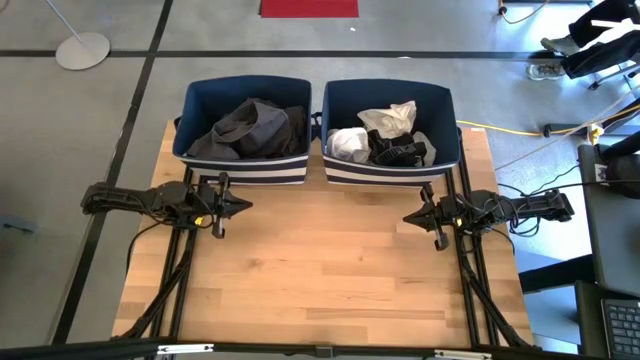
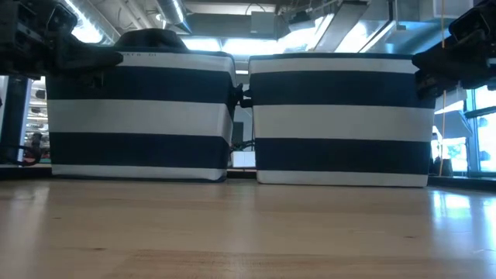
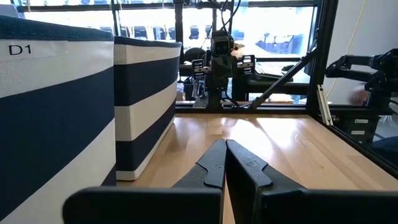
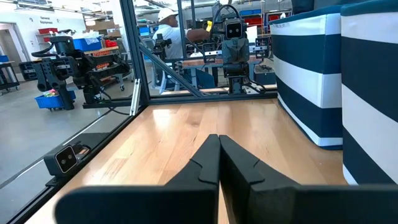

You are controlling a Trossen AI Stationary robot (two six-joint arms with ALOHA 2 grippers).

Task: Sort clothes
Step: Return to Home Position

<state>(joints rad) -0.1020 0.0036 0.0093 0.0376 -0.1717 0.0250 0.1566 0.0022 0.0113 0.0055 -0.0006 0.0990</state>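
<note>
Clothes (image 1: 250, 128) lie heaped inside the left bin (image 1: 240, 171) and right bin (image 1: 385, 172), partly hidden by bin walls from table level. In front of the bins, left gripper (image 1: 240, 207) and right gripper (image 1: 410, 216) have fingers pressed together, empty

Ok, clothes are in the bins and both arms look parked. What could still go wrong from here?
1. The dark clothes in the left bin seem to heap above its rim in the low view; a bump might tip some out.
2. The left gripper and right gripper, both shut, sit near the bins' front walls; a swing that way could shove the left bin or the right bin.
</note>
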